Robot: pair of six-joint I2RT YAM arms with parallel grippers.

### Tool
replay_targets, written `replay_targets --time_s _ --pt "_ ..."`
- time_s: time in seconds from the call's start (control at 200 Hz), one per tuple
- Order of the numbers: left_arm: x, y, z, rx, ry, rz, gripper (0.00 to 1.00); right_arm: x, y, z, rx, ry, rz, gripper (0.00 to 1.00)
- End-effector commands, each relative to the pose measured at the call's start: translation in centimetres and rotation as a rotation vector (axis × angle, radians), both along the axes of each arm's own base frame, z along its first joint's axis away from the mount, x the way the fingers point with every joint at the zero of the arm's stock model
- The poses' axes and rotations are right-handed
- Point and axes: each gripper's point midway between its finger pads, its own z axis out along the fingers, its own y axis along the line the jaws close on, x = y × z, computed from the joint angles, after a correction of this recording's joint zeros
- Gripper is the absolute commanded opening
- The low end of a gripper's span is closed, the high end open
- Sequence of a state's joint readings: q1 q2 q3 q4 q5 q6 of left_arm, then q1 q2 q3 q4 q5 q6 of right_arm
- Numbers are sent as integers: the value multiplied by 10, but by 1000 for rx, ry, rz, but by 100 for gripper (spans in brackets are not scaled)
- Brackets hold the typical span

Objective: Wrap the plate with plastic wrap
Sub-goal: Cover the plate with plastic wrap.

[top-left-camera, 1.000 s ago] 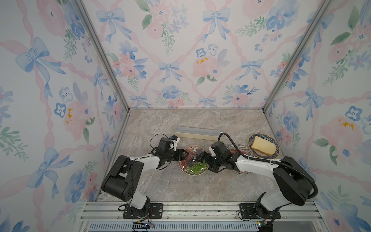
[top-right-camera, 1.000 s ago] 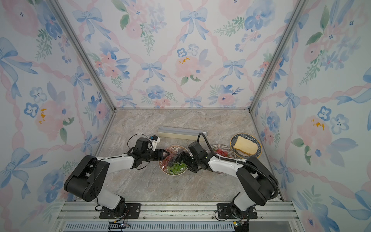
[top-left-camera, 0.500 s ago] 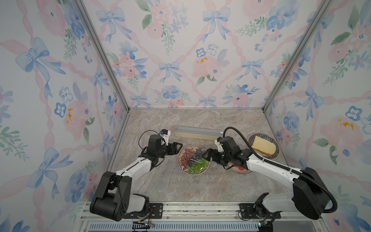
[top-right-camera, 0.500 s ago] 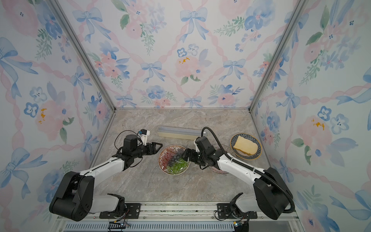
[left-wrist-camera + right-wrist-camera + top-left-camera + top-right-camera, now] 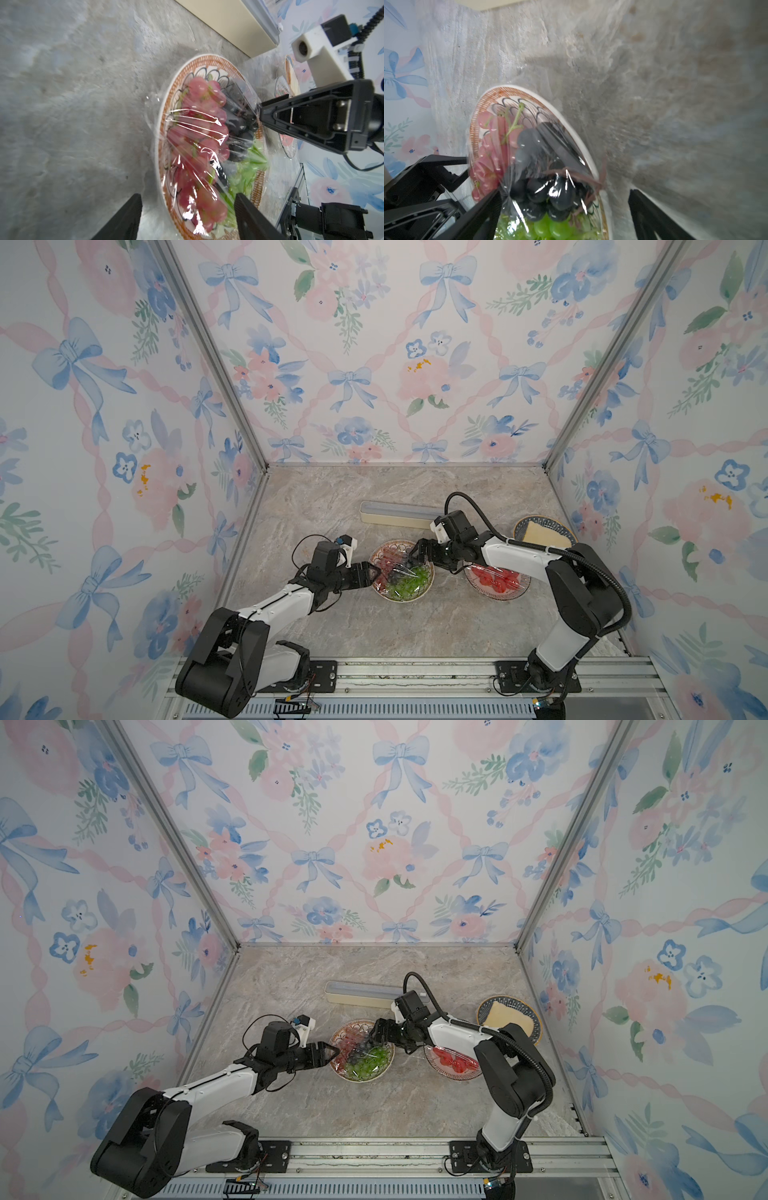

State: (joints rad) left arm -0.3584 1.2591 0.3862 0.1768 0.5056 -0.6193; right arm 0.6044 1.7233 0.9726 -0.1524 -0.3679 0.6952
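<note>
The left gripper (image 5: 372,572) was off to the side of the plate (image 5: 405,600) a short moment ago. Now it has come back and sits right at the plate's near rim. The right gripper (image 5: 417,556) has moved in too and now hangs over the far side of the plate. So I think both arms are coming in for one more go at the edges.

The plastic wrap (image 5: 199,128) already lies over the grapes (image 5: 199,89), shiny and full of crinkles. It sticks out a little past the rim onto the surface (image 5: 374,626). The long cream box (image 5: 395,514) it came from lies behind the plate, apart from it. The cover looks mostly done, and the loose edges probably need to be pushed down.

The left wrist view shows the left gripper's two fingers (image 5: 124,218) partly spread, one on each side of the plate's rim. They are not squeezing anything.

The right gripper (image 5: 564,191) is spread very wide, and the rim with the dark grapes (image 5: 560,195) sits between its fingers (image 5: 483,207). One finger looks like it just touches the wrap. It has hold of nothing.
</note>
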Motion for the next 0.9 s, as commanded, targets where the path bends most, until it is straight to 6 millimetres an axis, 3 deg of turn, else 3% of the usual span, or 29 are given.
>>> replay_targets --time_s 0.0,0.14,0.29,0.385,0.665,0.74,0.89 --pt "-9 -10 -7 -6 51 -31 73 -6 27 16 87 2 43 97" --pt "-4 -17 -4 -5 36 -41 73 -19 43 21 144 25 54 97" --pt "20 -21 14 -9 -36 -26 74 -32 52 27 178 36 57 97" --pt "37 -17 17 5 -54 -10 74 -35 39 23 127 25 40 97" --pt "72 24 6 86 -84 93 75 -33 -14 17 -55 -6 12 97" --pt "72 27 6 83 -85 97 75 -23 -23 23 -83 -54 19 97" --pt "56 27 -3 71 -45 85 75 1 -18 25 -75 -98 39 97"
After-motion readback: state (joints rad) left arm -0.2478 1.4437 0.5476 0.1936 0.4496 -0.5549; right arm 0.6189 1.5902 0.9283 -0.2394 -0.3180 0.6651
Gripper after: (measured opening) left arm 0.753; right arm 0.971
